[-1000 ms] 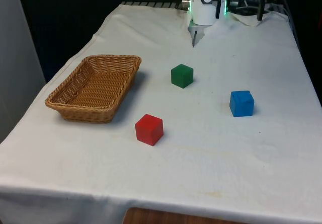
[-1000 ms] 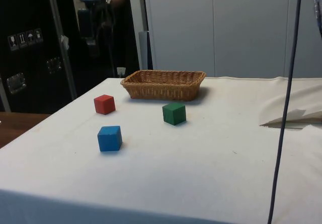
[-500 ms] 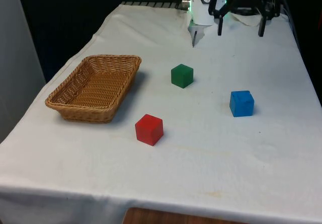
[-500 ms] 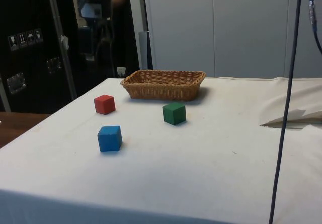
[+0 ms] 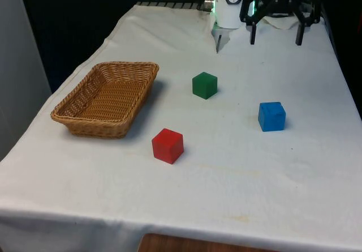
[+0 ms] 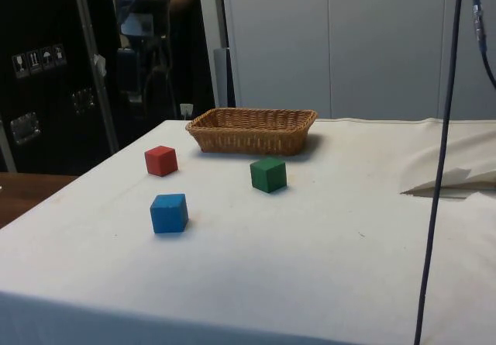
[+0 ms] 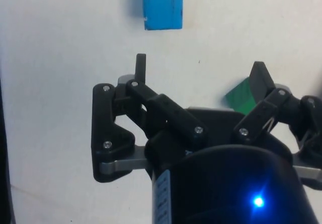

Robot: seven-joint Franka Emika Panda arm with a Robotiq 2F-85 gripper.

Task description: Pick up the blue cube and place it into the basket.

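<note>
Cloth of plain white is seen over the bench (image 5: pixel 237 206). Nearest the front camera, the red cube (image 5: pixel 167 145) is set on it, alone. A little farther back and towards the front view's right, the blue cube (image 5: pixel 272 116) rests flat on the cloth, well apart from the other blocks and untouched. On the front view's left, the wicker basket (image 5: pixel 73 119) is placed with its long side running away from the camera; nothing is seen inside it. Beyond the red cube, the green cube (image 5: pixel 204 85) is found near the basket's far corner. At the far end, the claw (image 5: pixel 275 34) is held above the cloth, its fingers (image 7: pixel 140 68) spread wide with nothing between them. In the wrist view, the blue cube (image 7: pixel 161 5) lies ahead of the fingertips.
</note>
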